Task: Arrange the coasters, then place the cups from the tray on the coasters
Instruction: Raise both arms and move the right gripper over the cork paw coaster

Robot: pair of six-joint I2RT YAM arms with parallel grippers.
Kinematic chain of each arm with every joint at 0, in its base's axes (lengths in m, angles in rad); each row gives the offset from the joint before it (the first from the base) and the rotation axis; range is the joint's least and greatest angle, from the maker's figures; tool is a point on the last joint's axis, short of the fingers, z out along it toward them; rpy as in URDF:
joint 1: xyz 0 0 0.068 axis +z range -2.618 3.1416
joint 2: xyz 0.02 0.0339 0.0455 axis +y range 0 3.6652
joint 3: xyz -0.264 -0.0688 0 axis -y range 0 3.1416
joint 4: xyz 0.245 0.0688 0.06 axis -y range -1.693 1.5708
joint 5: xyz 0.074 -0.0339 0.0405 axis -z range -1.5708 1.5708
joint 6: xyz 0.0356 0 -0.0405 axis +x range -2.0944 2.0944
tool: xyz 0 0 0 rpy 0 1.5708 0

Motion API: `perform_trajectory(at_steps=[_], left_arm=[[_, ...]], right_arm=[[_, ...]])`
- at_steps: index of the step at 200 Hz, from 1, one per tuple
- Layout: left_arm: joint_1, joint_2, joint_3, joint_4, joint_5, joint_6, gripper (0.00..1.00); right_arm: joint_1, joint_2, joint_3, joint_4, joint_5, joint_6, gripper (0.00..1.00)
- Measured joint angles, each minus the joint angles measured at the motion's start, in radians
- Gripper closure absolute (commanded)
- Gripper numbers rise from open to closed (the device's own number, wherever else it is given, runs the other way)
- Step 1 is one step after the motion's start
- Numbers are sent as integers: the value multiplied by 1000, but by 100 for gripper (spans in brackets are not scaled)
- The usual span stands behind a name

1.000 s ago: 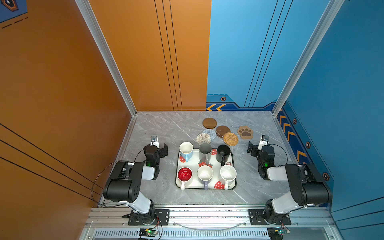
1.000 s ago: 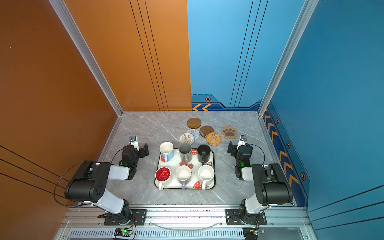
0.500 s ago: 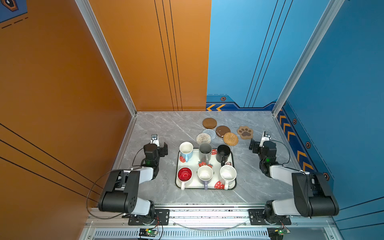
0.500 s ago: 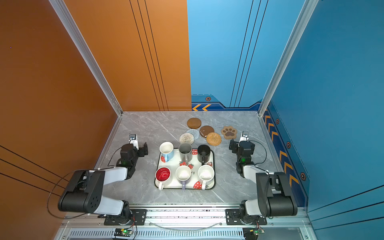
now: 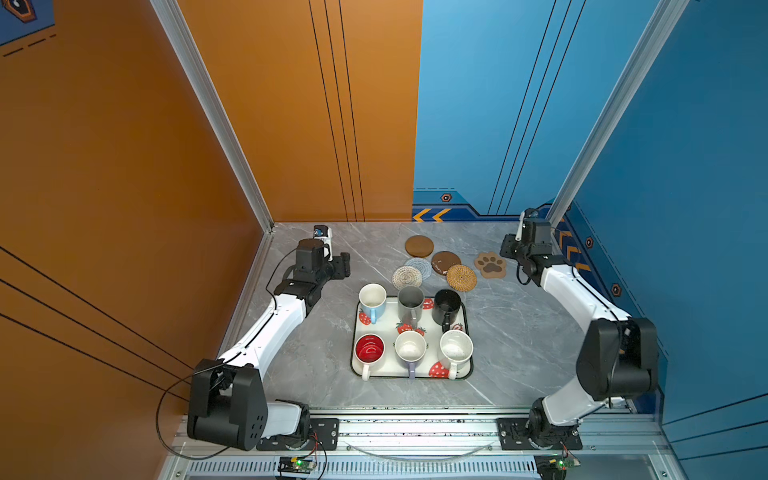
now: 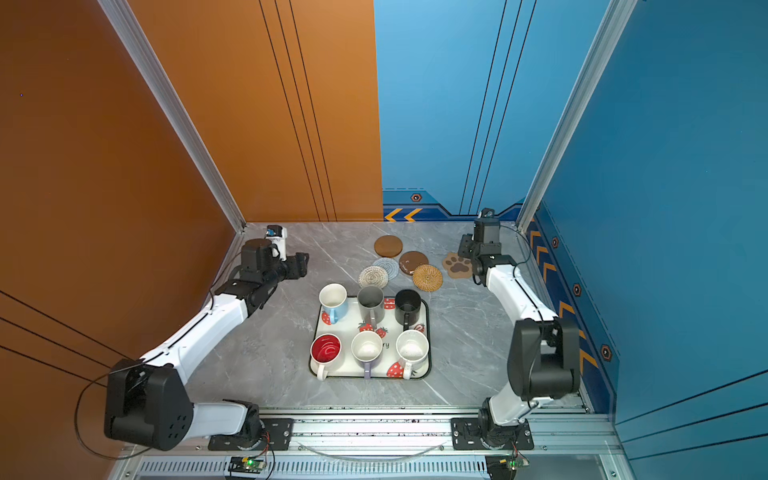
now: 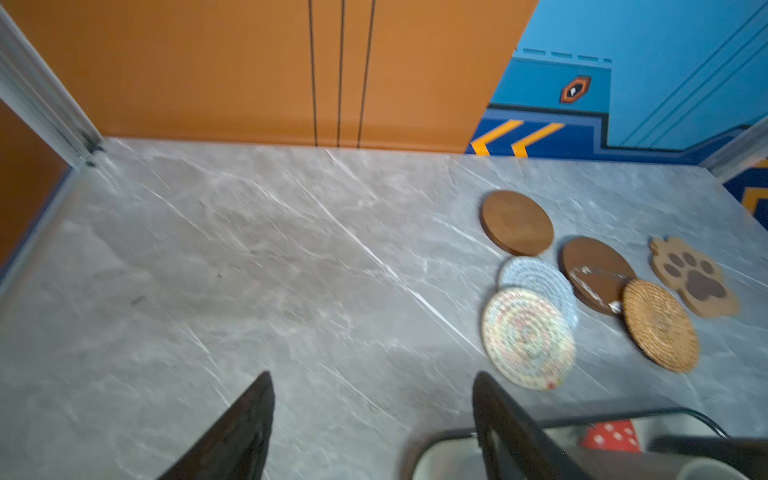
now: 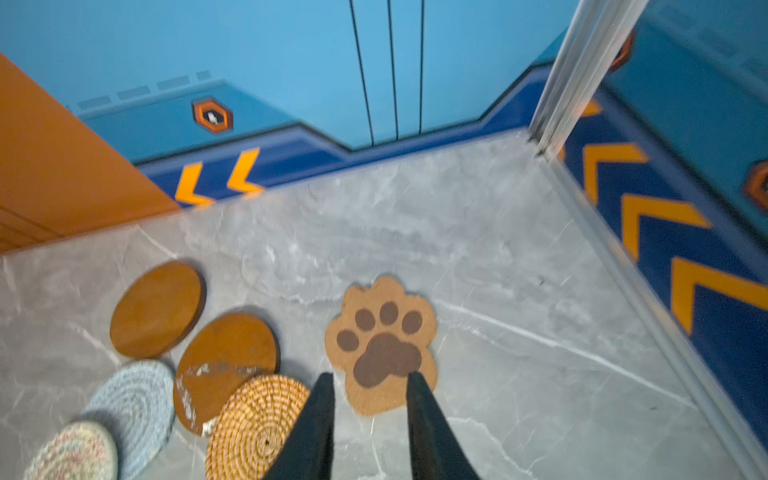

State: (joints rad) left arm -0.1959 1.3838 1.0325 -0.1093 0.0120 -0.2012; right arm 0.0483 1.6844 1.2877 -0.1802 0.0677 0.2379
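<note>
Coasters [image 5: 445, 262] are lying clustered on the tabletop [image 5: 519, 332] just beyond the tray [image 5: 386, 326]; six cups [image 5: 410, 301] are standing in the tray; left jaws are gaping wide and empty, off its far left corner; right jaws are standing narrowly parted and empty by the paw coaster [image 8: 384, 345].

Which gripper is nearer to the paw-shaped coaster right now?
Right. The right gripper is directly beside the paw-shaped coaster, tips over its edge in the right wrist view. The left gripper is far off, on the opposite side of the round coasters.
</note>
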Motion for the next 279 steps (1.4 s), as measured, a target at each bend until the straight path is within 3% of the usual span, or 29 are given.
perform_trajectory(at_steps=[24, 64, 117, 197, 279], left_arm=[[-68, 55, 68, -85, -3, -16, 28], [-168, 94, 74, -163, -58, -24, 28], [-183, 102, 93, -181, -102, -25, 28], [-185, 102, 97, -180, -127, -32, 28], [-198, 102, 97, -179, -136, -36, 28]], right_arm=[[1, 175, 157, -132, -27, 3, 55], [13, 428, 419, -301, -38, -3, 41], [48, 601, 656, -431, 0, -10, 29], [55, 700, 720, -493, 89, -10, 24], [23, 717, 732, -502, 91, 27, 27]])
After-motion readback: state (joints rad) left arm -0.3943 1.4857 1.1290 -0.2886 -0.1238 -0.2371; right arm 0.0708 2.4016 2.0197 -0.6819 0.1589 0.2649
